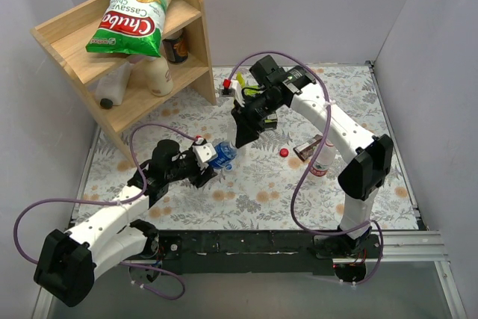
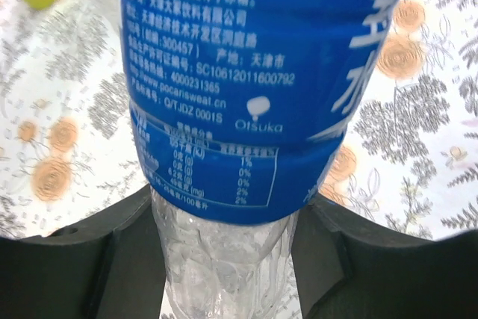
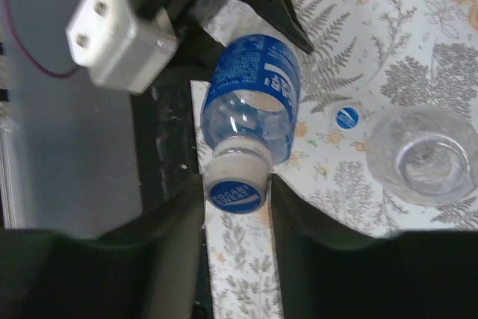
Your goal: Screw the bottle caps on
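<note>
My left gripper (image 1: 209, 163) is shut on the clear lower body of the blue-labelled bottle (image 1: 222, 155), which fills the left wrist view (image 2: 246, 72) between the fingers (image 2: 112, 274). My right gripper (image 1: 243, 138) points down at the bottle's mouth. In the right wrist view my right gripper (image 3: 237, 199) is opening around a blue-topped cap (image 3: 237, 193) sitting on that bottle's neck (image 3: 254, 102). A second blue cap (image 3: 347, 117) lies on the mat beside the upright, open unlabelled bottle (image 3: 422, 155). The red cap (image 1: 284, 152) lies by the red-and-white-labelled bottle (image 1: 317, 156).
A wooden shelf (image 1: 190, 31) stands at the back left with a chips bag (image 1: 134, 13), cream-white bottles (image 1: 157, 72) and a dark jar (image 1: 177, 46). A yellow squeeze bottle (image 1: 240, 80) lies at the back behind the right arm. White walls close in the flowered mat (image 1: 358, 199).
</note>
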Controlling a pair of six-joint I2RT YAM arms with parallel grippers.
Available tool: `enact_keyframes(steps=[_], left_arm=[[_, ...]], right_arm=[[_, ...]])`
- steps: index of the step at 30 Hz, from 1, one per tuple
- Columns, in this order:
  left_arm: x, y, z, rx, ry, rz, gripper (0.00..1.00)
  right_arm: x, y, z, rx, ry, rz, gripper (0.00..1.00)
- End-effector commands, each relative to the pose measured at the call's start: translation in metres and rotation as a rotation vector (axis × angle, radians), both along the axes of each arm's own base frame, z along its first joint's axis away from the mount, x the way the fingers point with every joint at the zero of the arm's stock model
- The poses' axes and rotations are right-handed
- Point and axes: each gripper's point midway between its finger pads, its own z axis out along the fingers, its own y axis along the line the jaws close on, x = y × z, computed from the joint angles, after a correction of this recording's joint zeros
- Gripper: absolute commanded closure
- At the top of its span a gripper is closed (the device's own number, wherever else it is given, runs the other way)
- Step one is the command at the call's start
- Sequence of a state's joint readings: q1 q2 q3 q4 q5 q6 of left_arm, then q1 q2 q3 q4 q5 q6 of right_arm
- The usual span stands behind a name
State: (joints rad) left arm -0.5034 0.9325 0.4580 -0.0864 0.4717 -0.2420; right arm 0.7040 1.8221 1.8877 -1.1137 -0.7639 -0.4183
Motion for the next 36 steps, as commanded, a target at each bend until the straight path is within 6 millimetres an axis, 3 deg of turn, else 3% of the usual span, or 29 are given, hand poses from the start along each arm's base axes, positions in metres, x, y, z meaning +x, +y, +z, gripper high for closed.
enact_keyframes(steps=[1,3,5,6,8,10,11,12,14,18,27,32,36], left_arm=[[0.015,-0.011,0.057,-0.085,-0.148,-0.018,1.0],[-0.012,-0.014,0.041,-0.054,-0.06,-0.138,1.0],[-0.039,-0.015,0.028,-0.038,0.038,-0.235,1.0],[-0.046,-0.015,0.022,-0.019,0.062,-0.273,1.0],[-0.06,-0.013,0.017,0.006,0.13,-0.324,1.0],[-0.067,-0.014,0.014,0.019,0.163,-0.385,1.0],[-0.07,-0.013,0.015,0.038,0.178,-0.402,1.0],[-0.069,-0.013,0.016,0.04,0.177,-0.41,1.0],[-0.068,-0.013,0.018,0.053,0.159,-0.43,1.0],[-0.065,-0.017,0.032,0.042,0.115,-0.458,1.0],[-0.062,-0.021,0.041,0.039,0.116,-0.482,1.0],[-0.059,-0.023,0.044,0.034,0.104,-0.485,1.0],[-0.058,-0.024,0.044,0.034,0.095,-0.484,1.0]], right_arm=[[-0.044,0.01,0.078,0.139,0.025,0.096,0.4],[-0.041,-0.002,0.09,0.165,-0.16,0.158,0.24],[-0.042,-0.016,0.083,0.167,-0.304,0.24,0.17],[-0.051,-0.031,0.089,0.176,-0.391,0.263,0.14],[-0.051,-0.039,0.064,0.145,-0.487,0.298,0.1],[-0.058,-0.047,0.074,0.196,-0.649,0.334,0.07],[-0.063,-0.05,0.046,0.138,-0.672,0.37,0.07],[-0.067,-0.055,0.053,0.161,-0.769,0.393,0.07],[-0.065,-0.051,0.04,0.155,-0.883,0.43,0.11],[-0.066,-0.042,0.048,0.198,-1.033,0.461,0.23],[-0.074,-0.022,0.048,0.254,-1.045,0.515,0.39],[-0.078,-0.023,0.037,0.235,-1.035,0.569,0.48],[-0.08,-0.026,0.028,0.213,-1.022,0.592,0.49]])
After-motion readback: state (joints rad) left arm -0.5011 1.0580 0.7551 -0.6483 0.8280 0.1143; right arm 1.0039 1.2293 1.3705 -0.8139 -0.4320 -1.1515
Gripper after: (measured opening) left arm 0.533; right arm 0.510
